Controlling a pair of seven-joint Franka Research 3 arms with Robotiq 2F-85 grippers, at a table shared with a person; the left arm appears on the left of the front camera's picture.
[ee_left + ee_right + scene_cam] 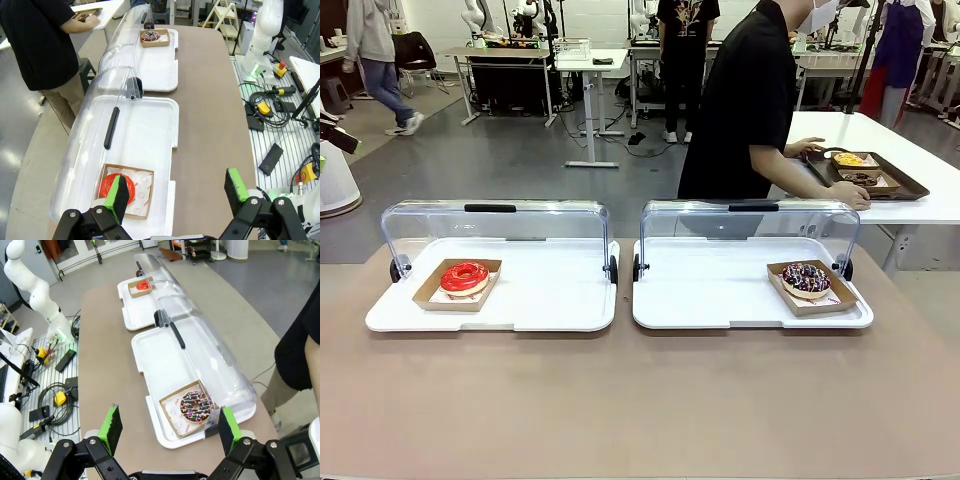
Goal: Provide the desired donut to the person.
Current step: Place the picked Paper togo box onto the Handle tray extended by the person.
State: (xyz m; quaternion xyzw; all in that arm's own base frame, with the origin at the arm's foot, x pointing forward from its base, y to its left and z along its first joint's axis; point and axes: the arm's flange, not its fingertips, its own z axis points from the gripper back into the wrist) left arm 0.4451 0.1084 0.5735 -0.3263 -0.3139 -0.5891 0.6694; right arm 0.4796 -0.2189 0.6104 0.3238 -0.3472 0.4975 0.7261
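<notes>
Lighting: bright, even overhead room light is falling across all three views. Shadows: soft, faint ones are lying under the white plastic trays (560, 312). Glare: pale reflections are streaking the clear curved tray lids (495, 228) and the glossy grey floor (520, 160). Focus: near objects are reading sharp; the far background is softening. Distortion: both wrist views are bending straight edges of the brown tabletop (210, 125) towards the frame borders.

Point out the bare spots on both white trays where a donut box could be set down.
Left tray: bare right of the red donut in its box. Right tray: bare left of the chocolate sprinkled donut. Crowded only at those outer corners, by the boxes.
</notes>
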